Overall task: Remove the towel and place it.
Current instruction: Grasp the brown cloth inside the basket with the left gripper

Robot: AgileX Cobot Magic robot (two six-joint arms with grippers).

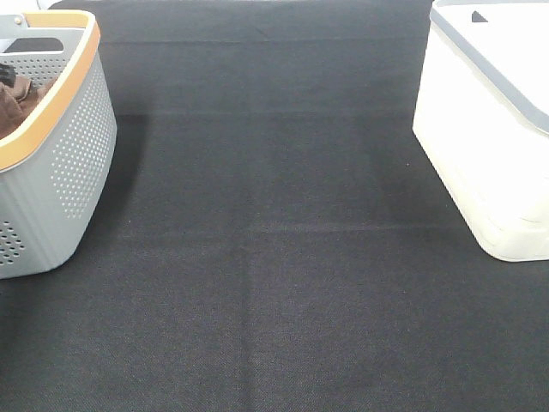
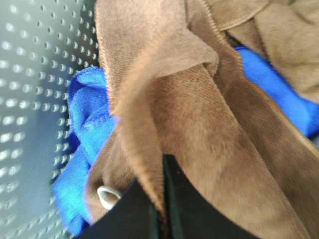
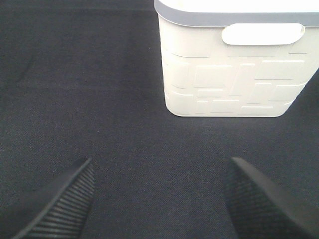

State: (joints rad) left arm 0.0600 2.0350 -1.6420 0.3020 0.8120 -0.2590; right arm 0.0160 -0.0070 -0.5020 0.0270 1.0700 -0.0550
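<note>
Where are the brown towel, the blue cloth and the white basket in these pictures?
brown towel (image 2: 199, 129), left wrist view, on its raised fold.
blue cloth (image 2: 84, 119), left wrist view, on its bunched part.
white basket (image 3: 224, 84), right wrist view, on its front wall.

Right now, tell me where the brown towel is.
The brown towel lies in the grey basket at the exterior view's left edge, against a blue cloth, left hand shut on its fold.
</note>
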